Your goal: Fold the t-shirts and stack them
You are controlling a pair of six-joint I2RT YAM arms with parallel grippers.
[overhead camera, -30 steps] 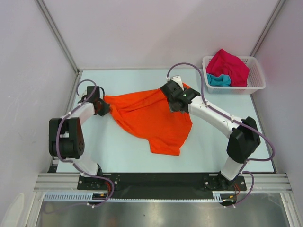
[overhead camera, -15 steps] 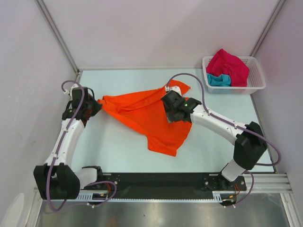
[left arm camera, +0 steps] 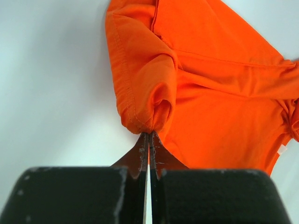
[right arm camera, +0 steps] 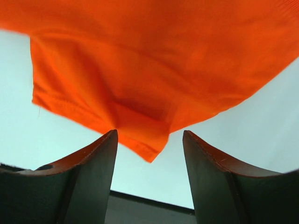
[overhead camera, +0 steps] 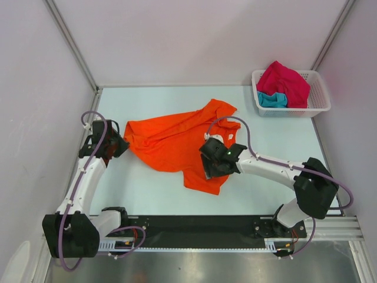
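The orange t-shirt (overhead camera: 177, 141) lies crumpled on the pale table, its collar end toward the far right. My left gripper (overhead camera: 121, 144) is shut on the shirt's left hem corner; in the left wrist view the tips (left arm camera: 149, 134) pinch a bunched fold of the orange cloth (left arm camera: 210, 98). My right gripper (overhead camera: 208, 171) hangs open over the shirt's near corner; in the right wrist view a corner of the orange cloth (right arm camera: 145, 140) lies between the spread fingers (right arm camera: 105, 144), which do not grip it. A crimson-pink shirt (overhead camera: 285, 79) and a teal shirt (overhead camera: 272, 99) lie in the basket.
The white lattice basket (overhead camera: 318, 97) stands at the far right corner. A black rail (overhead camera: 200, 224) runs along the near table edge by the arm bases. Grey walls close in the left, back and right.
My right gripper has moved toward the near side, over the shirt's lower corner. The far edge has hardly changed. My left gripper, still holding, shifted left and slightly nearer.
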